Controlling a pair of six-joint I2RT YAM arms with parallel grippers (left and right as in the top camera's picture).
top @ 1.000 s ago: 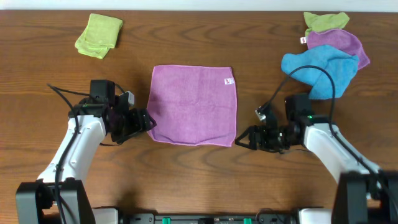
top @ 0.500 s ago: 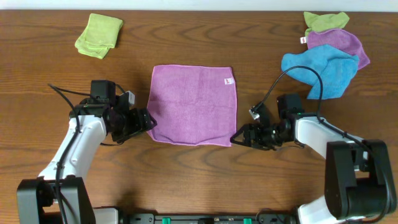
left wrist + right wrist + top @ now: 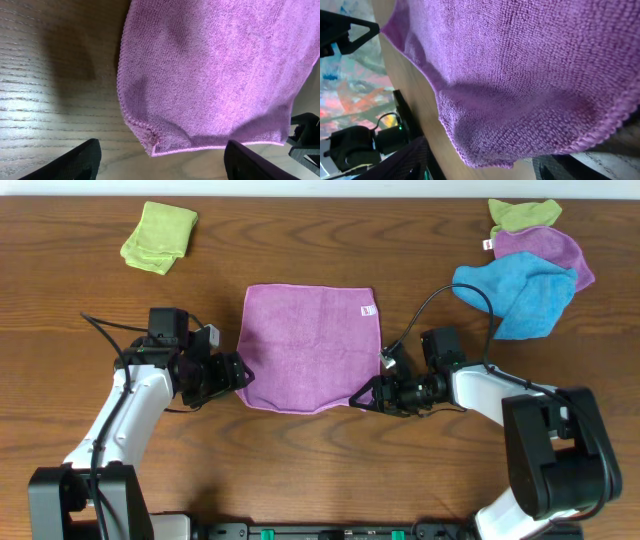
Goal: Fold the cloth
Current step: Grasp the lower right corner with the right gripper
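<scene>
Overhead view: a square purple cloth [image 3: 310,345] lies spread on a brown wooden worktop [image 3: 300,470] at the centre of the frame, a small white tag [image 3: 367,310] near its upper right corner. No fold shows yet, so the task looks barely begun: the whole fold remains to be made, and only the taking hold of the two lower corners is under way. The left end effector [image 3: 240,376] sits at the cloth's lower left corner, and the right end effector [image 3: 362,397] at its lower right corner, where the hem looks pushed in and slightly raised off the wood. In the left wrist view, the left end effector [image 3: 161,150] is spread wide, its two dark fingers [image 3: 75,160] at the bottom corners of the frame, with the cloth's rounded corner lying flat between them and not pinched. In the right wrist view, the cloth fills much of the frame and its corner bunches between the fingers of the right end effector [image 3: 480,162], which appear apart rather than pressed together, so a firm hold is not shown. Away from the work, a folded green cloth [image 3: 160,237] lies at the upper left of the overhead frame, and a blue cloth [image 3: 515,295] tops a small pile at the upper right.
</scene>
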